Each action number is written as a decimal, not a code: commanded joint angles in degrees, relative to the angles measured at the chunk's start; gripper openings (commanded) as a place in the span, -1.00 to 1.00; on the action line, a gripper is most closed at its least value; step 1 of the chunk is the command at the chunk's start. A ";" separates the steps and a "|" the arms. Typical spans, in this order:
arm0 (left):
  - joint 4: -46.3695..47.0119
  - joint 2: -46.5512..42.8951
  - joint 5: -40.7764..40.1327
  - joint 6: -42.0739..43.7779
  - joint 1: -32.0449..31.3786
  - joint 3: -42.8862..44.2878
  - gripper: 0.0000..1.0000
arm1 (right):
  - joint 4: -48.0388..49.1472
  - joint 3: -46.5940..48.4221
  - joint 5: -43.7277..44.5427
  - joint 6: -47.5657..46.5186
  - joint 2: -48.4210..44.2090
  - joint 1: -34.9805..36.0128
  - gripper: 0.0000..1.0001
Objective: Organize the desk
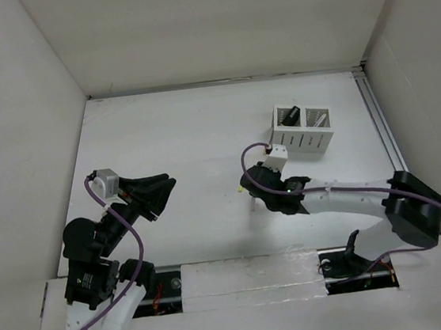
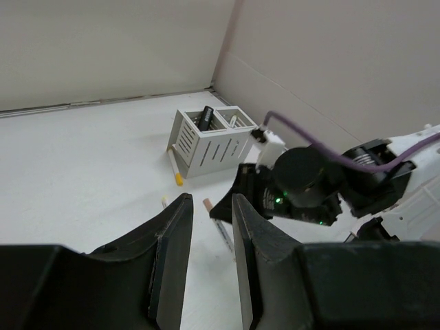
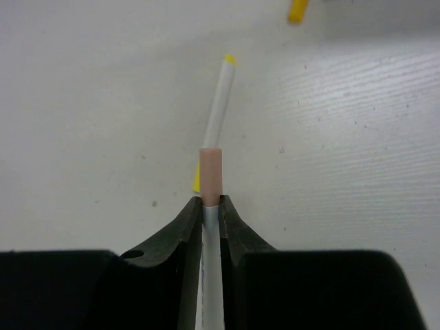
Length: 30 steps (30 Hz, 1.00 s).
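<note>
White counter [image 1: 185,137] between white walls [image 1: 8,117] | right hand [image 3: 212,201] low over counter's middle, clamped on pink-capped white pen [image 3: 211,175] | yellow-tipped pen [image 3: 220,96] lying just ahead on counter | left hand [image 2: 212,206] above counter's near-left part, fingers slightly apart, nothing between | slotted pen holder [image 1: 303,133] far right

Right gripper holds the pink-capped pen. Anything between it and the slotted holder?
Nothing upright. Two yellow-tipped white pens lie on the white desk between: one just ahead of the pink-capped pen, one beside the white slotted holder. Lifting should clear both.
</note>
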 commanded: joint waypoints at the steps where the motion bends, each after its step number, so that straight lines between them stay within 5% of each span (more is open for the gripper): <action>1: 2.75 0.16 0.90 -0.47 0.22 -0.23 -0.48 | 0.14 0.77 3.41 -2.43 -7.06 0.08 -1.00; 6: 3.01 0.08 1.16 -0.56 0.22 -0.15 -0.48 | -0.92 5.14 6.14 -7.43 -10.33 -3.34 -1.00; 20: 2.57 -0.54 1.17 -0.21 0.22 -0.06 -0.48 | 3.82 21.67 15.19 -21.06 -8.14 -35.40 -1.00; 26: 2.31 -1.33 1.60 -0.12 0.22 -0.06 -0.48 | 6.64 25.29 20.73 -26.77 -2.97 -41.13 -1.00; 30: 2.66 -2.03 1.69 -0.21 0.22 -0.06 -0.48 | 6.20 24.50 16.69 -24.67 -1.10 -43.25 -1.00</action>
